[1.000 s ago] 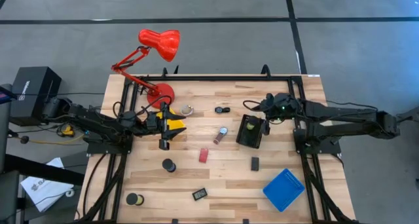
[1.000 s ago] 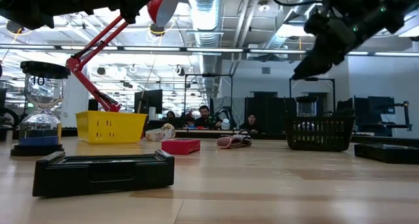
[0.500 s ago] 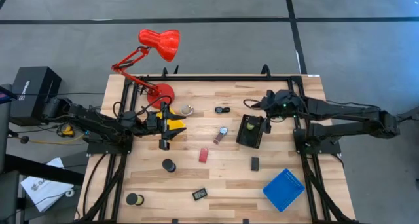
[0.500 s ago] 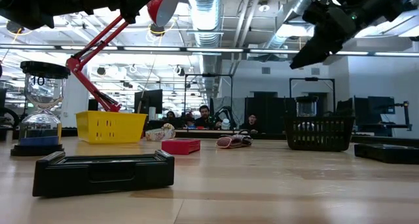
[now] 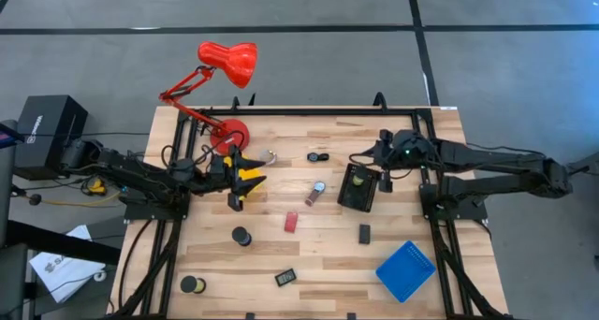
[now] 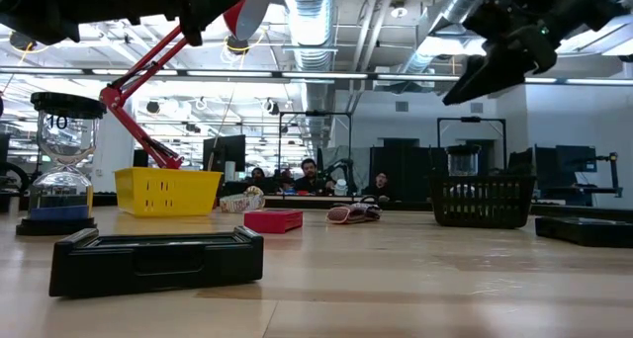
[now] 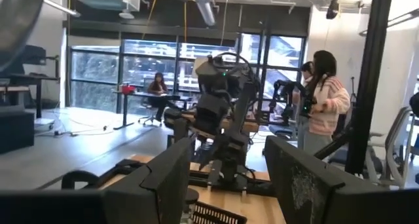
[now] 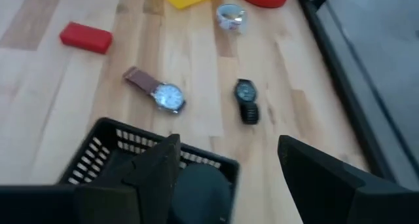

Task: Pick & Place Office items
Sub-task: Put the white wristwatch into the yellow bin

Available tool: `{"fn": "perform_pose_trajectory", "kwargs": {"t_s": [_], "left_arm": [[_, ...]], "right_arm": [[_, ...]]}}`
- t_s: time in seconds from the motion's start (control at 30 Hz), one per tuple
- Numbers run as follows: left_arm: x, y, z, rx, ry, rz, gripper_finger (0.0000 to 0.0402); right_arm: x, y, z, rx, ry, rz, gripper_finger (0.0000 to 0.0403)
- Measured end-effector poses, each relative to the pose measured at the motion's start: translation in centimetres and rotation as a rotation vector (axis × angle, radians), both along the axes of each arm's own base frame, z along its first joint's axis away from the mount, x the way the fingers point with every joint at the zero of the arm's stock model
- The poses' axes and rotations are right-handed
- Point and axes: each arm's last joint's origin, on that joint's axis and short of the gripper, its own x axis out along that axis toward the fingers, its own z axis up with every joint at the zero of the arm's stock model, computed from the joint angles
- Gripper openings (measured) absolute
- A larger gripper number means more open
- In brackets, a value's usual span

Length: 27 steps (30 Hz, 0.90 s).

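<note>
From above we see the left gripper over the yellow tray, near the table's far edge; the middle holds a watch and a red block. The right gripper hangs over the black basket. Its wrist view shows spread, empty fingers, and a watch and red block lying flat beyond. The left gripper has tilted; it is partly open.

The number "10" reads on the upper glass bulb of the hourglass at the left end of the bench. White lettering on the black box beside the bench is too small to read.
</note>
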Motion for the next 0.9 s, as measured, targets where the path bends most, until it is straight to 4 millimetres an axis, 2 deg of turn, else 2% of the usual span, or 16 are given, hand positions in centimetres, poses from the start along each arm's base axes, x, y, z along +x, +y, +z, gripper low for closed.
{"fn": "perform_pose_trajectory", "kwargs": {"t_s": [0.27, 0.5, 0.6, 0.9], "left_arm": [[0.2, 0.2, -0.3, -0.053, 0.013, 0.069, 0.0190], [0.6, 0.2, 0.4, -0.051, 0.023, 0.070, 0.0190], [1.0, 0.1, 1.0, -0.049, 0.035, 0.069, 0.0190], [2.0, -0.1, 2.2, -0.035, 0.125, 0.071, 0.0190]], "right_arm": [[-2.2, -0.8, 1.2, -0.059, -0.123, -0.057, 0.0249], [-4.1, -1.5, -0.2, -0.181, -0.318, -0.132, 0.0249], [-4.5, -2.1, -0.1, -0.221, -0.387, -0.183, 0.0249], [-5.0, -3.2, -0.6, -0.118, -0.396, -0.317, 0.0249]]}}
